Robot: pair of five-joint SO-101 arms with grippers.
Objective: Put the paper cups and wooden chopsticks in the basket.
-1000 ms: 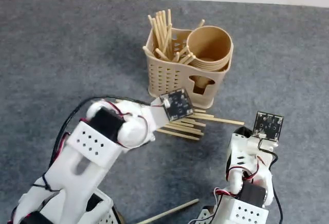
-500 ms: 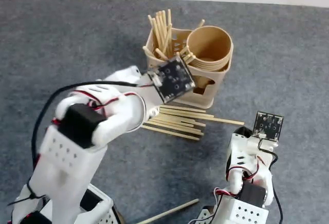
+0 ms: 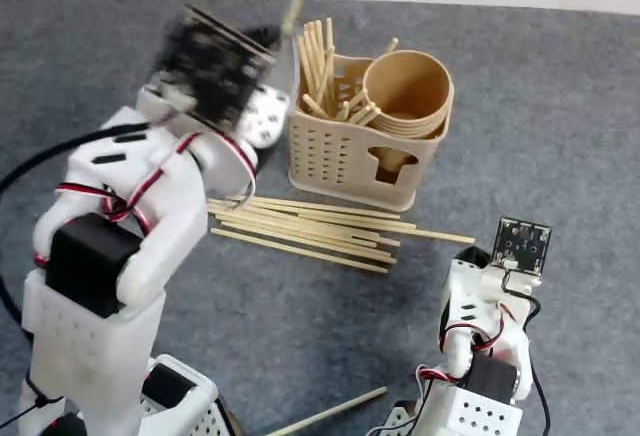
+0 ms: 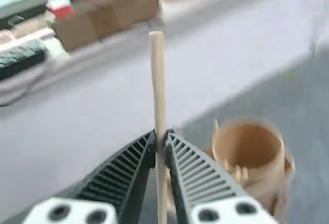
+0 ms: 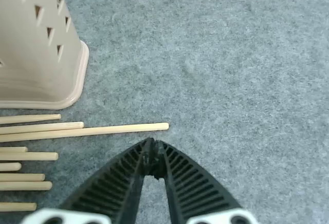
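2 white arms (image 3: 165, 211), black ribbed fingers (image 5: 115, 183), red-black cables (image 3: 140, 188).

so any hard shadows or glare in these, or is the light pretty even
High view: even light, no glare, a soft shadow at the foot of the basket and under the loose chopsticks. Right wrist view: a faint shadow beside the long chopstick ahead of the right tool. Left wrist view: held chopstick in the left tool evenly lit.

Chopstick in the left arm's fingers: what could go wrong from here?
The chopstick is held only by the tips of the fingers, so it may swing or slip. The basket is already crowded with sticks and cups, so it might hit them and bounce out.
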